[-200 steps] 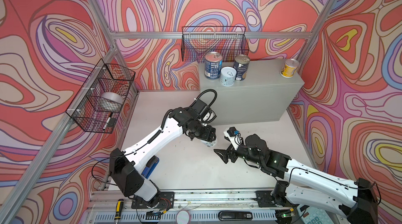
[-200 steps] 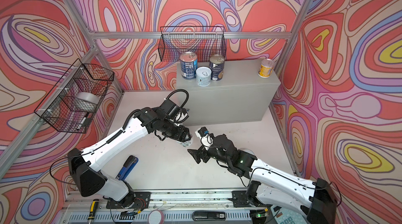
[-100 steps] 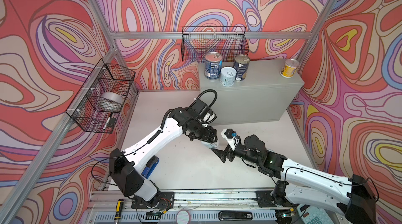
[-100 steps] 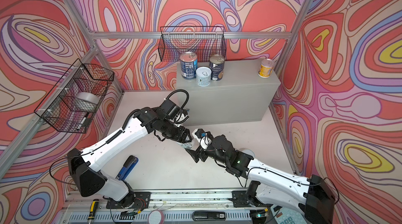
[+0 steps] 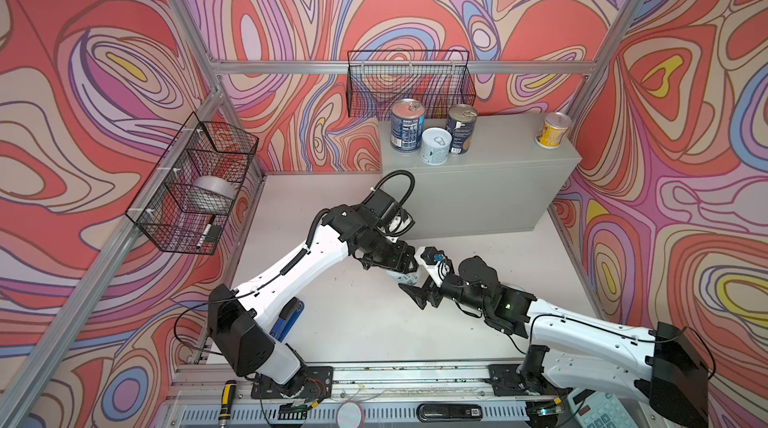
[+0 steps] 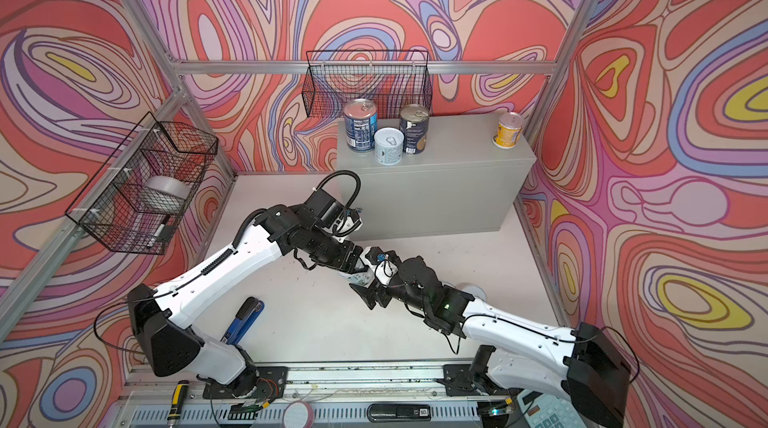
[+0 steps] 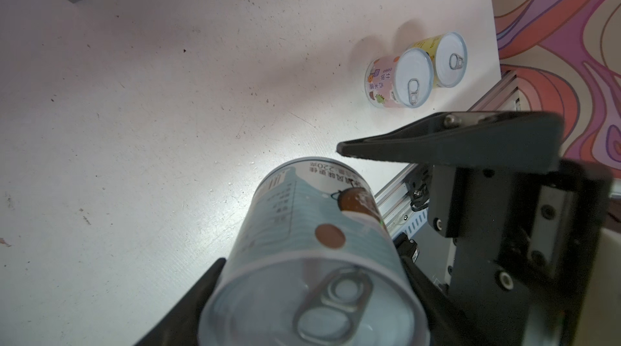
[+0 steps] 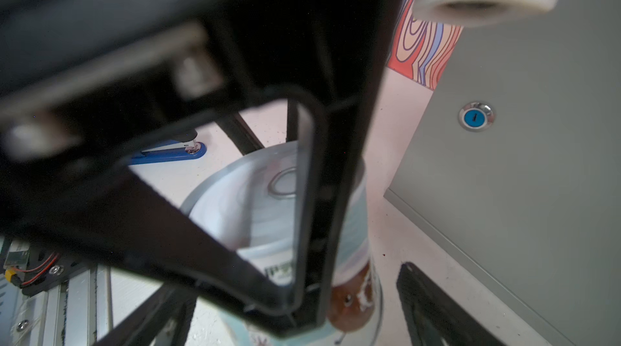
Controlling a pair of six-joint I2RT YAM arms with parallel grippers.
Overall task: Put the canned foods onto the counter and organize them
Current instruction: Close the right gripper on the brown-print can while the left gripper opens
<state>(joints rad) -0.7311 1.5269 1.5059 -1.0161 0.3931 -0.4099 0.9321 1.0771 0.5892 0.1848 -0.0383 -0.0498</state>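
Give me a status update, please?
Left hand shut on white-teal pull-tab tin. Right hand open around it. Grey metal cabinet holds four other tins. Hands crowded together.

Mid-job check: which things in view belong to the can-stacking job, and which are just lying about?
Job: grey metal counter; two tall dark blue tins, pale blue tin and yellow tin on it; white-and-teal tin in the left gripper; pink tin and second yellow tin on the white tabletop.
Lying about: silver tape roll, black wire baskets, blue stapler, yellow-handled screwdriver.
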